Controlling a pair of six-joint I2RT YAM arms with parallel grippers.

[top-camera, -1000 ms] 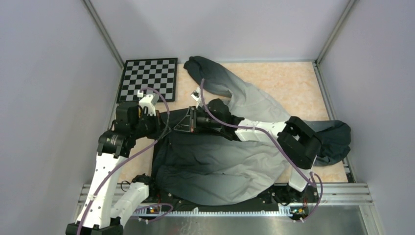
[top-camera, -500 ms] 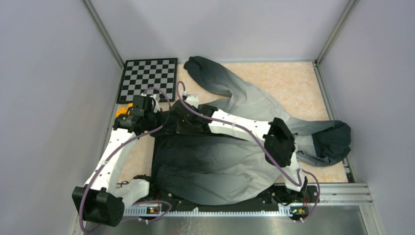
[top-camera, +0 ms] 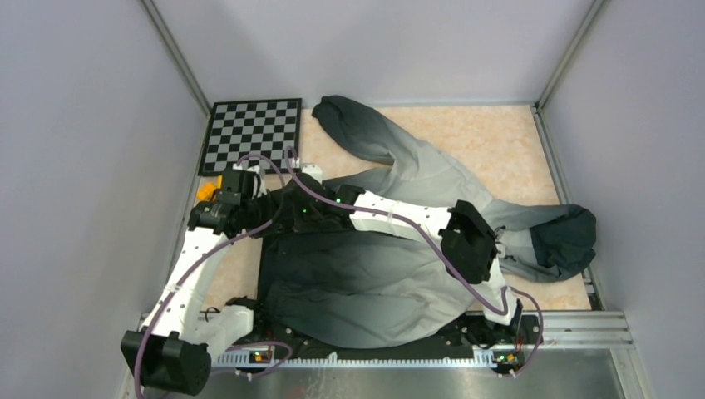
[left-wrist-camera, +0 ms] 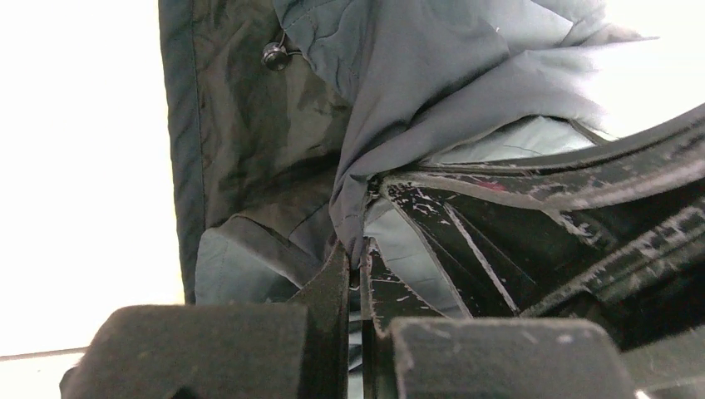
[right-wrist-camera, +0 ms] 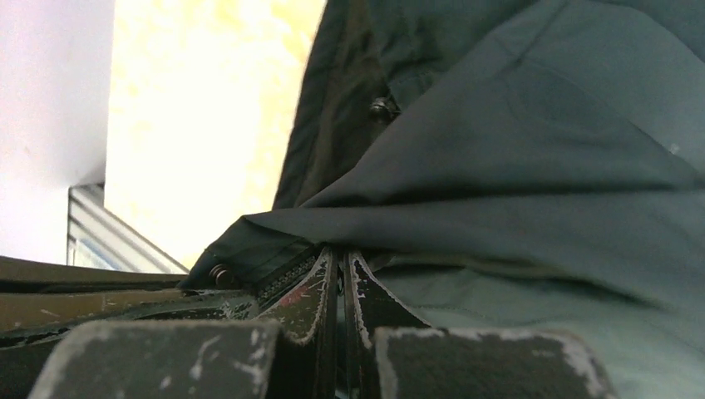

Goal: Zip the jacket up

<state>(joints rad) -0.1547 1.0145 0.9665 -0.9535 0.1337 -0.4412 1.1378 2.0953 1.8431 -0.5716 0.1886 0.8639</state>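
Observation:
The jacket (top-camera: 391, 274) lies spread on the table, dark charcoal on the left and fading to light grey. One sleeve (top-camera: 357, 129) reaches to the back, and the other sleeve's dark end (top-camera: 565, 237) lies at the right. My left gripper (top-camera: 264, 214) and right gripper (top-camera: 287, 218) meet at the jacket's dark upper left corner. In the left wrist view my left gripper (left-wrist-camera: 357, 253) is shut on a pinched fold of grey fabric (left-wrist-camera: 465, 75). In the right wrist view my right gripper (right-wrist-camera: 339, 268) is shut on the jacket's edge beside the zipper teeth (right-wrist-camera: 291, 278).
A checkerboard (top-camera: 253, 133) lies at the back left. A small orange object (top-camera: 204, 191) sits beside the left wrist. Grey walls close in both sides, and a metal rail (top-camera: 416, 353) runs along the front. A snap (right-wrist-camera: 381, 106) shows on the jacket's lining.
Both grippers have moved down, lowering the jacket's dark corner with them. The left arm's elbow has moved back from the front left, and the right arm's elbow has moved left.

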